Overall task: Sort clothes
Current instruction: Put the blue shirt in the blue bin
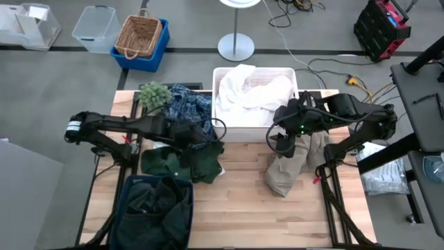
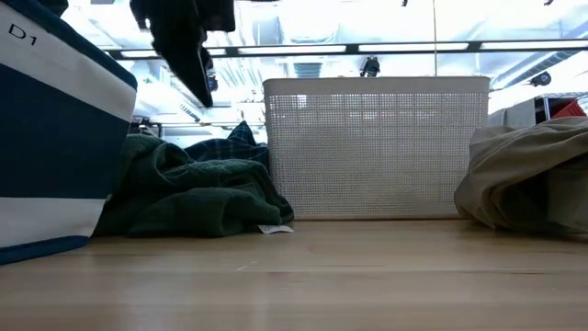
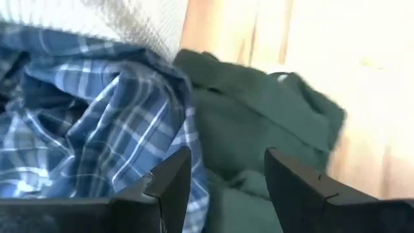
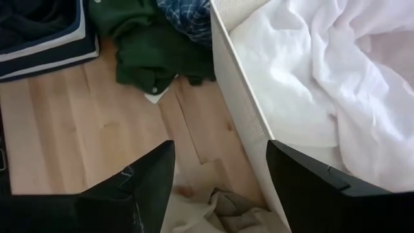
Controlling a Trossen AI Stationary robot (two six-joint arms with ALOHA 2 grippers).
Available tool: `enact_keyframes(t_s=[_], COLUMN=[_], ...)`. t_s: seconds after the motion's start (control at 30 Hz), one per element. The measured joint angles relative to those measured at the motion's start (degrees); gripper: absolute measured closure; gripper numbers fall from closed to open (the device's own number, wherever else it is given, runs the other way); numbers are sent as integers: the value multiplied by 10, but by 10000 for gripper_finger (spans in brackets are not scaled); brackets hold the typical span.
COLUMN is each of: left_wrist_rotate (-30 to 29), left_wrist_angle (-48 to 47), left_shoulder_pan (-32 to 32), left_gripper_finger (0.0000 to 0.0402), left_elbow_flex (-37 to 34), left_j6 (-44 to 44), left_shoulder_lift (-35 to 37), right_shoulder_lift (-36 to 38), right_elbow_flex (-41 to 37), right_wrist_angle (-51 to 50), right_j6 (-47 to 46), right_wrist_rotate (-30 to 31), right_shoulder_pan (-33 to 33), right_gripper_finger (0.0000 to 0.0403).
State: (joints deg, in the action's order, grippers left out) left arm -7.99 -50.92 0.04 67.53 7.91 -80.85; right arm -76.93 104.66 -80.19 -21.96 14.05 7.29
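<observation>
1. The left hand [image 1: 194, 144] hangs over the clothes heap beside the white bin [image 1: 253, 126], its two dark fingers [image 3: 173, 184] spread apart with nothing between them.
2. Just beneath that hand lies the plaid shirt [image 3: 97, 123], thin blue-and-white checked cotton, rumpled into soft ridges.
3. Right beside it, touching, sits the green garment [image 3: 259, 129], a thicker, duller cloth bunched in rounded folds on the pale wooden bench [image 1: 243, 208].
4. Seen from bench level, that green garment slumps in a heavy lump against the bin's perforated plastic wall, a small white label poking out at its foot.
5. The right hand [image 1: 281, 139] hovers at the bin's near corner, fingers [image 4: 149, 188] wide apart and gripping nothing.
6. Directly below that hand the tan trousers [image 1: 291, 163] lie in a long crumpled heap on the planks, close against the bin.
7. Ahead of it, inside the bin, white sheets [image 4: 323, 77] billow in smooth, loose folds.
8. A navy fabric bag [image 1: 156, 212] with white trim stands nearer the left arm, dark clothing stuffed inside.
</observation>
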Motion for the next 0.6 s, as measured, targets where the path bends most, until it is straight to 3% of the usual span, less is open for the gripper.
enact_keyframes(t_s=[0.2,0.4,0.5,0.6], left_wrist_rotate=[-84,-95,-95,-91], left_wrist_angle=[70,132,133,141], left_shoulder_pan=[23,55,62,69], left_gripper_finger=[228,234,263,329], left_elbow_flex=[-79,-108,-108,-108], left_j6=[4,9,-4,-12], left_shoulder_lift=[-9,-41,-52,-52], right_shoulder_lift=[0,0,0,0], right_elbow_flex=[0,0,0,0], right_wrist_angle=[6,29,31,31], right_j6=[-6,-6,-7,-10], right_wrist_rotate=[3,10,10,10], right_shoulder_pan=[0,0,0,0], right_gripper_finger=[167,159,159,164])
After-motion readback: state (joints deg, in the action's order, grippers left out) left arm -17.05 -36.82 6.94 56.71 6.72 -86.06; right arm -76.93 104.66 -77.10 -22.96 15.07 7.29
